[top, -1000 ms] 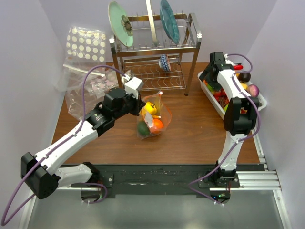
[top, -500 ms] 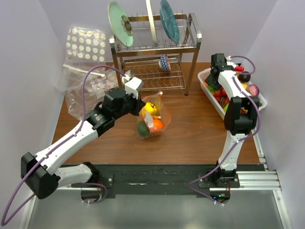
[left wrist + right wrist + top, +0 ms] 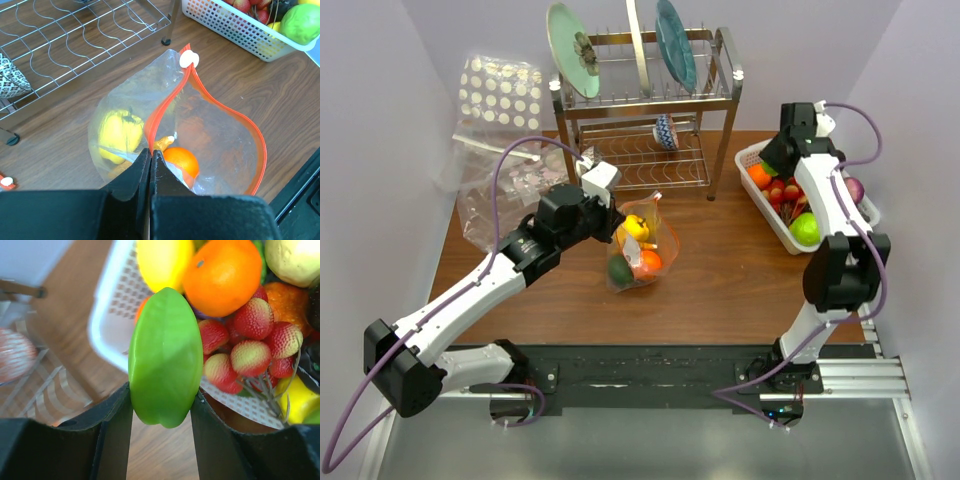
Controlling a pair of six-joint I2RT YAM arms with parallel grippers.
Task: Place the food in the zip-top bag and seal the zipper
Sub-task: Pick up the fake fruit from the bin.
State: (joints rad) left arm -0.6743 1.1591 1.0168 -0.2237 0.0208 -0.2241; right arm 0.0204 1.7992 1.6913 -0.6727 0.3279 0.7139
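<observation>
- The right gripper [image 3: 161, 396] now pinches a green fruit [image 3: 165, 350] between its fingers; a second ago it was down in the basket [image 3: 240, 32] with its jaws wider
- It has since risen, and the fruit hangs above the basket's rim, clear of the pile
- The left gripper [image 3: 150, 159] has not moved: its jaws are pressed together on the zipper [image 3: 167, 100], holding the mouth agape
- The bag [image 3: 642, 245] stands mid-table in front of the rack [image 3: 640, 150], well apart from the basket; a yellow fruit [image 3: 119, 134] and an orange [image 3: 181, 161] already lie in it
- So the pick looks done; the carry across to the open mouth comes next, then the drop
- The slider [image 3: 189, 59] sits at the far end of the strip, so sealing is not yet begun
</observation>
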